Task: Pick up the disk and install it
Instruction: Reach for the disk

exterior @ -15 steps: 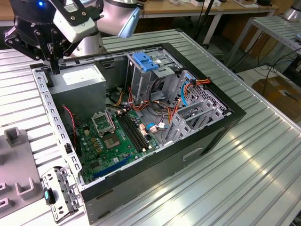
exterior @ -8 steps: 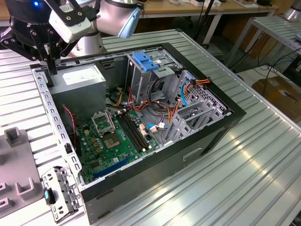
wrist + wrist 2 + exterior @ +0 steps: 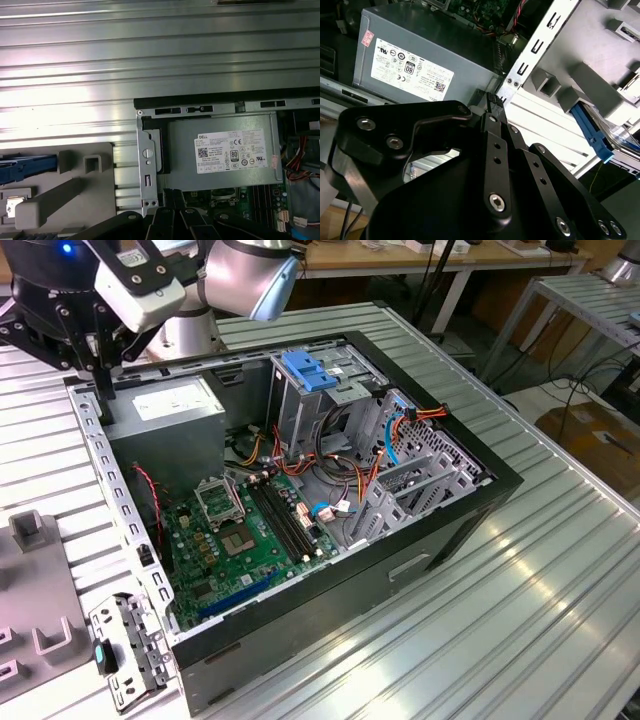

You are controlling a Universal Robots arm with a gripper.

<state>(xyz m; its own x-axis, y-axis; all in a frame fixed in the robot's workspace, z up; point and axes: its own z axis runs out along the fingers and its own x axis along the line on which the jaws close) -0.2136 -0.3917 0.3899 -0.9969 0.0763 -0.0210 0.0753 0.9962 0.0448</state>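
Observation:
The disk shows in both wrist views as a bright blue carrier rail (image 3: 27, 167) (image 3: 592, 132), resting in a grey holder plate (image 3: 75, 195) on the table beside the open computer case (image 3: 420, 540). My gripper (image 3: 103, 390) hangs over the case's corner by the grey power supply (image 3: 170, 405). Its black fingers (image 3: 492, 102) are shut together with nothing between them. The gripper (image 3: 172, 192) is apart from the disk, with the case's metal edge (image 3: 146, 165) between them. Inside the case stands a metal drive cage (image 3: 300, 415) topped by a pale-blue latch plate (image 3: 305, 370).
The case holds a green motherboard (image 3: 250, 530), bundles of coloured cables (image 3: 350, 475) and a blue cable (image 3: 392, 440). A grey bracket with a black part (image 3: 125, 650) lies at the exterior view's lower left. The ribbed metal table (image 3: 520, 600) stretches to the exterior view's right.

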